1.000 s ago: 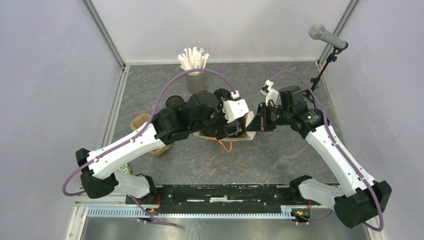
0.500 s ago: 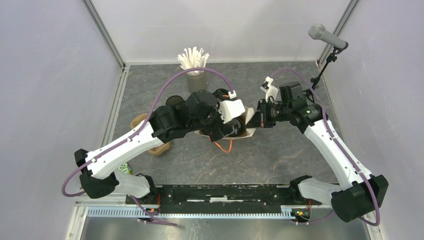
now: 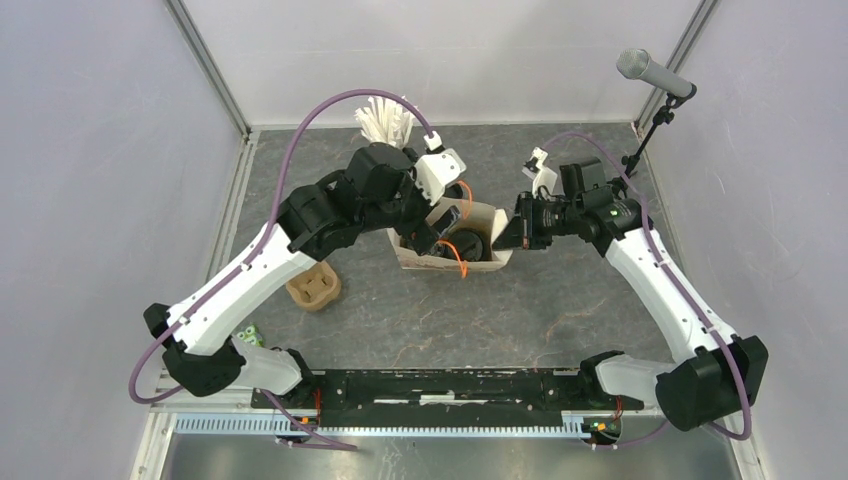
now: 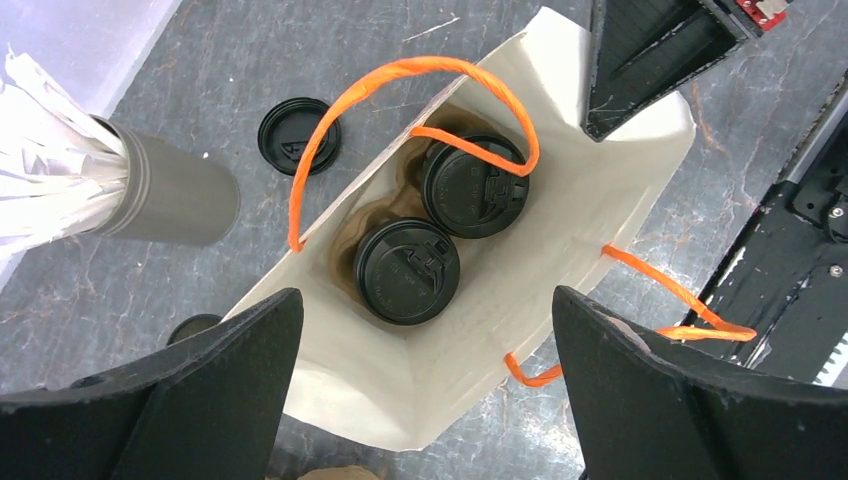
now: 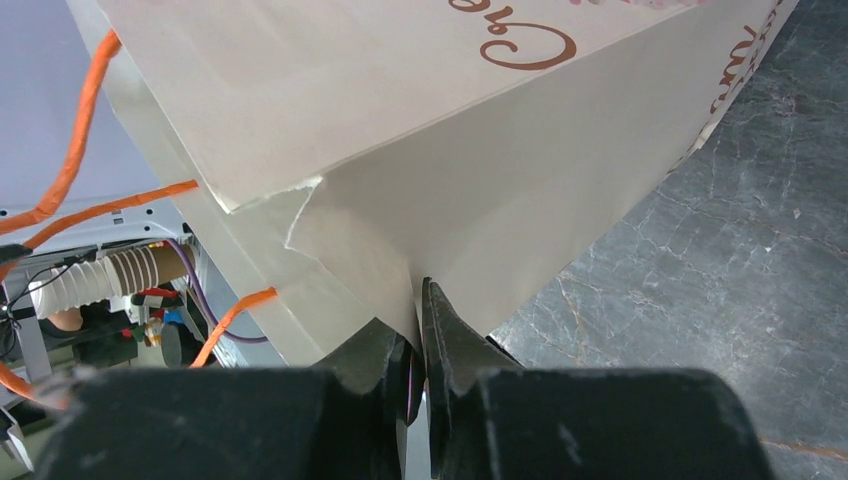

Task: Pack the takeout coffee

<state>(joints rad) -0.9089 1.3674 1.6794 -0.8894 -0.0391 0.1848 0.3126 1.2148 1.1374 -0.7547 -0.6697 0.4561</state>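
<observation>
White walls (image 3: 470,60) stand round the grey stone counter (image 3: 560,300). Midway between its side edges, a paper bag (image 4: 590,200) holds two black coffee cups (image 4: 407,271). The left tool (image 4: 425,300) hangs wide above; the right tool (image 5: 418,320) pinches the bag's side.

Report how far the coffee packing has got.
Done: two lidded cups sit in a carrier inside the paper bag. In hand: the right gripper pinches the bag's side fold in its jaws, while the left gripper hangs over the bag's mouth, jaws wide and empty. Left: a loose lid lies outside the bag, so more may need packing.
</observation>
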